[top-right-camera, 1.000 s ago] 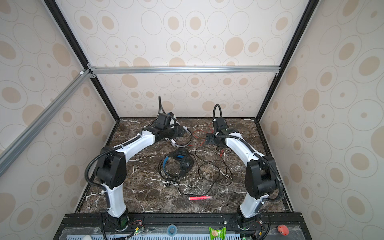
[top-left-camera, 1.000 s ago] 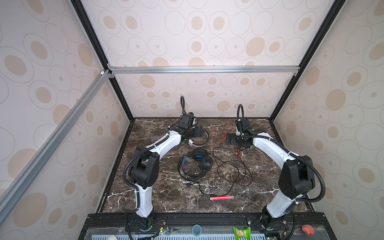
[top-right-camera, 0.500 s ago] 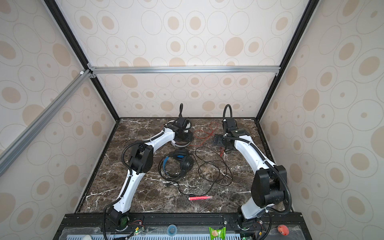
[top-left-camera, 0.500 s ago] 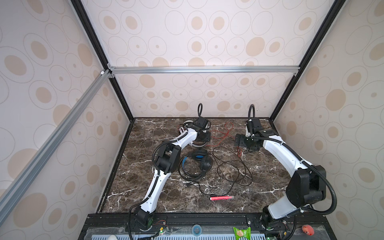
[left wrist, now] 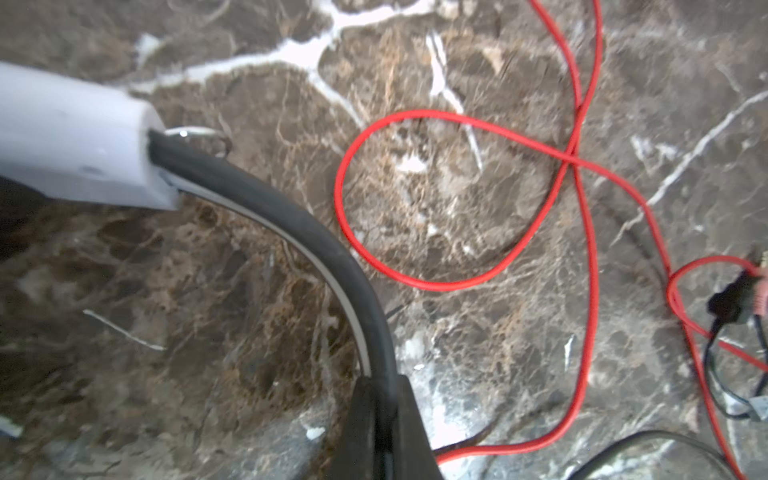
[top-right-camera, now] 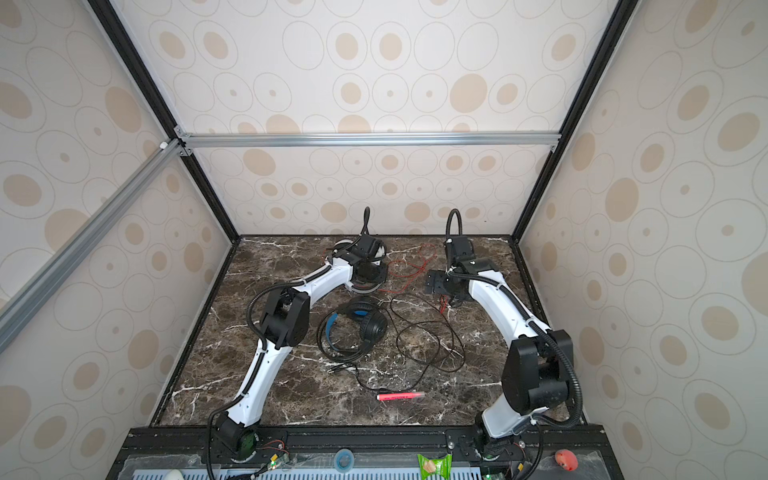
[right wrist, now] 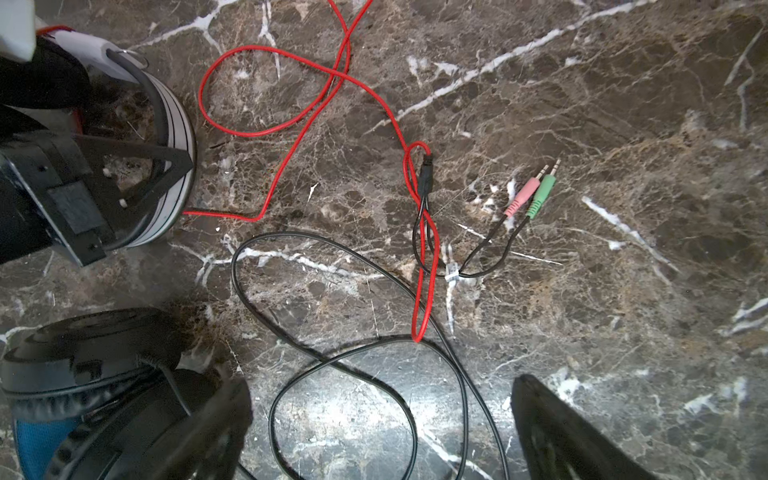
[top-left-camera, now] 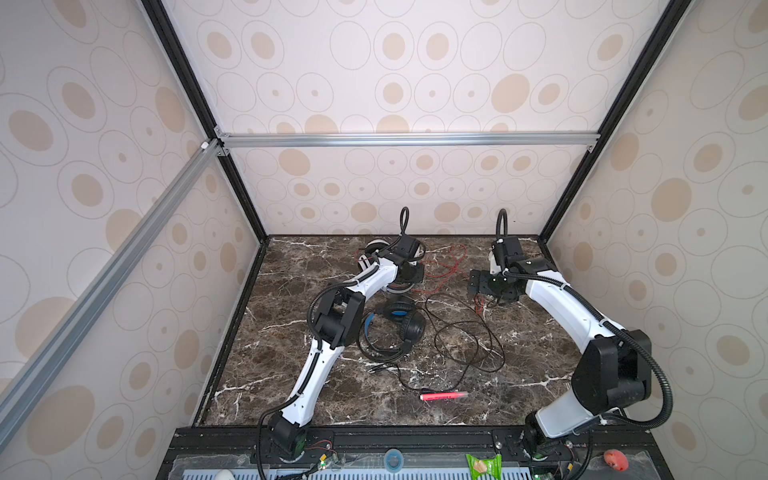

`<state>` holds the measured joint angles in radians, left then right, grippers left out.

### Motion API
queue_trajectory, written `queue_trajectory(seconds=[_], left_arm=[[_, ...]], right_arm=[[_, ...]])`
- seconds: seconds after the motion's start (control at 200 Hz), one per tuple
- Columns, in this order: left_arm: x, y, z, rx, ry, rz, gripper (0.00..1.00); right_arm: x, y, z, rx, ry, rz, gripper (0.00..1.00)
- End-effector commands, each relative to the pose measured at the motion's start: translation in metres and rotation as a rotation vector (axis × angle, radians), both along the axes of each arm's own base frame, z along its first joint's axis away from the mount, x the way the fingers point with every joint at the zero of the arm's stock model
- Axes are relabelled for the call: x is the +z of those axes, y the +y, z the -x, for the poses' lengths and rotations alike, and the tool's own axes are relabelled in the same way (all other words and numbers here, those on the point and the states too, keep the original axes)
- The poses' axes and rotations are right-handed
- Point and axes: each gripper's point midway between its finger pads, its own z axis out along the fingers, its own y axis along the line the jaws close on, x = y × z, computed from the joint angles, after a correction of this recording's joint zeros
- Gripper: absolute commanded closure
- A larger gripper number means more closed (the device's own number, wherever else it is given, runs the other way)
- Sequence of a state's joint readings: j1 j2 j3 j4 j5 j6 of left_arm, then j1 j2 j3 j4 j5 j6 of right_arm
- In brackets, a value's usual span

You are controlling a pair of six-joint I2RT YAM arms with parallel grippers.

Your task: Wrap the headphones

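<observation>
1. left wrist view: the left gripper (left wrist: 380, 399) is clamped on the band of the white headset (right wrist: 180, 133), which lies at 11 o'clock on the table (top-left-camera: 274, 332) in both top views. i judge the pinch is there to anchor the set while its cord is wound.
2. the red cord (left wrist: 419, 113) sprawls in loose loops at the headset's 3 o'clock, unwrapped, with its plugs (right wrist: 528, 195) free on the marble.
3. the black headset (top-left-camera: 409, 328) lies flat at the table's centre, untouched. its black cord (right wrist: 291, 233) strays toward 4 o'clock and crosses the red one.
4. the right gripper (right wrist: 378, 384) hangs at 1 o'clock, jaws spread wide and empty above both cords, likely poised to take the red cord's loose end.
5. a pen (top-left-camera: 442, 395) lies at 5 o'clock, near the black cord's tail.
</observation>
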<state>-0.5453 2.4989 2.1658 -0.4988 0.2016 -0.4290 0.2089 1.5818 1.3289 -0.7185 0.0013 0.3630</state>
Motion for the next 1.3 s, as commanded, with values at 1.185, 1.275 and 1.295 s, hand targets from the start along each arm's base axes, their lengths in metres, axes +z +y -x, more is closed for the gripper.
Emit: queue_trajectory(seconds=[1.185, 1.275, 1.295], left_arm=[[0.32, 0.076, 0.017, 0.101, -0.194, 0.865, 1.0], [0.325, 0.076, 0.019, 0.101, -0.197, 0.893, 1.0], [0.325, 0.076, 0.018, 0.102, -0.197, 0.896, 1.0]], right_arm=[[0.13, 0.199, -0.03, 0.679, -0.531, -0.676, 0.02], [0.126, 0.212, -0.034, 0.701, -0.521, -0.702, 0.03], [0.125, 0.215, -0.035, 0.706, -0.518, -0.704, 0.03]])
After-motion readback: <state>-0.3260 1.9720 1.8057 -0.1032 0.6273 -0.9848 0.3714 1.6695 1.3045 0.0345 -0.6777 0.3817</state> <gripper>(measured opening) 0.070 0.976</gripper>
